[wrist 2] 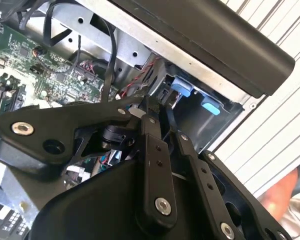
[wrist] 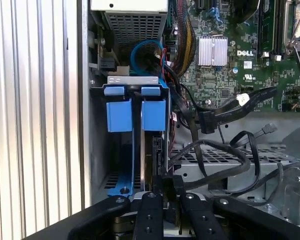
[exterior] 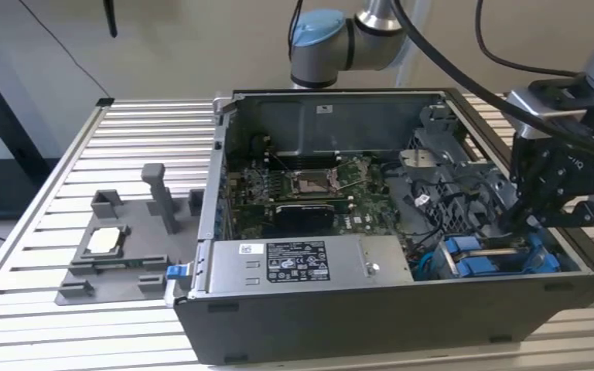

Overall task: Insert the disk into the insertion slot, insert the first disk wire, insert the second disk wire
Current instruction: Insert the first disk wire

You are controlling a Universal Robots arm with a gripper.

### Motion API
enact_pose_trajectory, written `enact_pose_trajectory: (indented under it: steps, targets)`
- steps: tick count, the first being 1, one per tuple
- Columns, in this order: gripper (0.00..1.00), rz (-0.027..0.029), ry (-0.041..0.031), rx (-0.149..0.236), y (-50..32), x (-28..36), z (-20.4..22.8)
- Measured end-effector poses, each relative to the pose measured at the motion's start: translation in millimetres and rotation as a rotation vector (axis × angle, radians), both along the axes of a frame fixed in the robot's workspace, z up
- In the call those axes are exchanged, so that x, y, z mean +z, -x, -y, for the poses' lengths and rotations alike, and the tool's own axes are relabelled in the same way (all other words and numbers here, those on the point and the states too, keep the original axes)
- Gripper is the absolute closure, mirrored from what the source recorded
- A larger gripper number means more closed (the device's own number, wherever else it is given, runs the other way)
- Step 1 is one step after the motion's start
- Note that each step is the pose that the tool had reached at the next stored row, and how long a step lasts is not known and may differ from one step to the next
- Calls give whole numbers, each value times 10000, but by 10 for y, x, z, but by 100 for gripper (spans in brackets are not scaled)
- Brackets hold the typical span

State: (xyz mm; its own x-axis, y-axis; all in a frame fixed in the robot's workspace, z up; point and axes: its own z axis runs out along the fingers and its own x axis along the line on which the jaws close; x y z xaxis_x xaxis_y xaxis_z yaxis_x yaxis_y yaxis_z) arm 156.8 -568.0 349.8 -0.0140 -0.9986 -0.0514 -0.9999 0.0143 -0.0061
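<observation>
Slatted table (exterior: 70, 154); pincer (wrist: 165, 184) at insertion slot (wrist: 99, 145)

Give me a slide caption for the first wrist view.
Robot hand at the drive cage, blue-framed disk seated inside.

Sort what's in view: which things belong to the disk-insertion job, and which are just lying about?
Job:
- disk
- slot
- loose black wire
- gripper

Lying about:
- holder plate
- power supply
- motherboard
</observation>
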Motion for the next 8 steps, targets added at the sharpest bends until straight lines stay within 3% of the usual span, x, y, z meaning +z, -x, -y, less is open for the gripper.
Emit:
enact_pose_trajectory:
  steps: [2,3,6,8]
  targets:
    - [81,125,5,-2,30,2,0]
    - [81,230,21,-1,44,2,0]
    - [81,653,243,0,76,0,-8]
    - [81,833,307,-3,112,-11,-11]
